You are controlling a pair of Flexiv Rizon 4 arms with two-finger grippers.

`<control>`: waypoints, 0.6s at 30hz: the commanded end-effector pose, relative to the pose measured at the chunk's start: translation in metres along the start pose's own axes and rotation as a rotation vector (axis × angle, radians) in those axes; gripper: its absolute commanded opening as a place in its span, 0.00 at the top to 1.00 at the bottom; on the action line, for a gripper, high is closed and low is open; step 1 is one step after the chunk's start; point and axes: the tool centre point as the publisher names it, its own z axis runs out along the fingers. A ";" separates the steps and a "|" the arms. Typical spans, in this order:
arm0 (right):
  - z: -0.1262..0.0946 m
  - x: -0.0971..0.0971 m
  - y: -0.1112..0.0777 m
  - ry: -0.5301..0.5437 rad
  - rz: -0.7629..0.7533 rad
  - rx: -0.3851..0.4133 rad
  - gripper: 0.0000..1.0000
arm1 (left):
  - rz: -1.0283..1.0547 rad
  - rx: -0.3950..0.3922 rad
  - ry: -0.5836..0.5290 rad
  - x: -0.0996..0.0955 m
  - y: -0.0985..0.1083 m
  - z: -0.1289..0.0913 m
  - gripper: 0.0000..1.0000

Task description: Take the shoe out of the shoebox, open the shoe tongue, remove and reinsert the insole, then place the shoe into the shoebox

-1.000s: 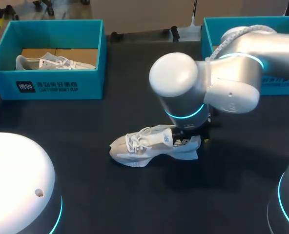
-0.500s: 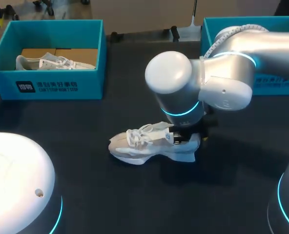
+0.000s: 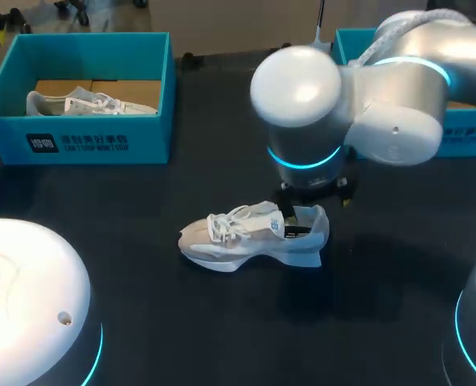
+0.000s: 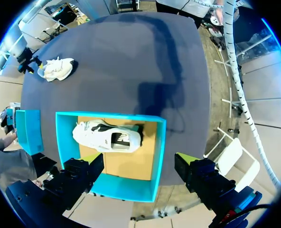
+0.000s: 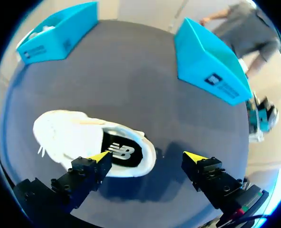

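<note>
While right hand (image 5: 146,156) hovers wide open, empty: white shoe (image 5: 79,135) upright, laces (image 3: 222,227) loose, black insole (image 5: 123,153) showing.

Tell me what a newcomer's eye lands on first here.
The white sneaker lies alone in the middle of the dark table, and the bulky right arm looms over its heel with jaws open. Next is the teal shoebox at the table's far left, which holds a second shoe.
</note>
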 end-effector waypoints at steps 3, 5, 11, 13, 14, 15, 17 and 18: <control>-0.027 -0.010 -0.001 0.051 -0.251 -0.043 0.00 | 0.000 -0.003 0.003 0.000 -0.001 0.000 0.00; -0.030 -0.007 0.000 0.011 -0.353 -0.047 0.00 | 0.000 -0.003 0.003 0.000 -0.001 0.000 0.00; -0.031 -0.008 0.001 -0.045 -0.368 -0.053 0.00 | 0.000 -0.003 0.003 0.000 -0.001 0.000 0.00; -0.031 -0.008 0.001 -0.045 -0.368 -0.053 0.00 | 0.000 -0.003 0.003 0.000 -0.001 0.000 0.00; -0.031 -0.008 0.001 -0.045 -0.368 -0.053 0.00 | 0.000 -0.003 0.003 0.000 -0.001 0.000 0.00; -0.031 -0.008 0.001 -0.045 -0.368 -0.053 0.00 | 0.000 -0.003 0.003 0.000 -0.001 0.000 0.00; -0.031 -0.008 0.001 -0.045 -0.368 -0.053 0.00 | 0.000 -0.003 0.003 0.000 -0.001 0.000 0.00; -0.031 -0.008 0.001 -0.045 -0.368 -0.053 0.00 | 0.000 -0.003 0.003 0.000 -0.001 0.000 0.00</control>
